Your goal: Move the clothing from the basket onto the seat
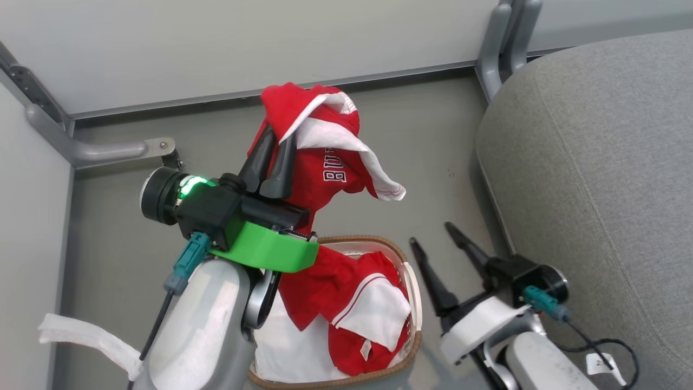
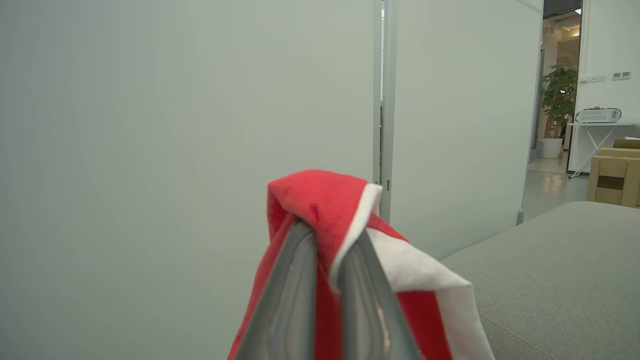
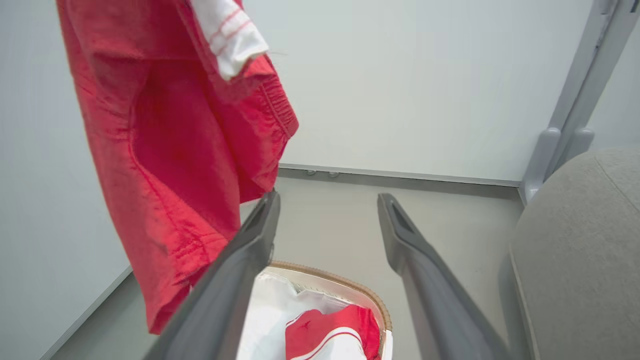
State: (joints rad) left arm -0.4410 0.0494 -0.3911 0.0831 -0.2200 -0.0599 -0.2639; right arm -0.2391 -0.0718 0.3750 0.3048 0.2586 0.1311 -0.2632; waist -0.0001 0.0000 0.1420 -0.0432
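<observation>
Clothing [image 1: 325, 162] in tight grip of left end effector [image 1: 280, 142] above basket [image 1: 373, 239]; right end effector [image 1: 430, 233] agape.

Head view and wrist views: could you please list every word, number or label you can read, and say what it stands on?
"BU": dark, white-outlined letters on the red garment pinched in the left gripper; the rest is lost in folds.
White tag by the right arm's cable: dark marks, too small to read.
Small label on the folded garment in the basket: unreadable.
Wrist views: nothing legible.
</observation>
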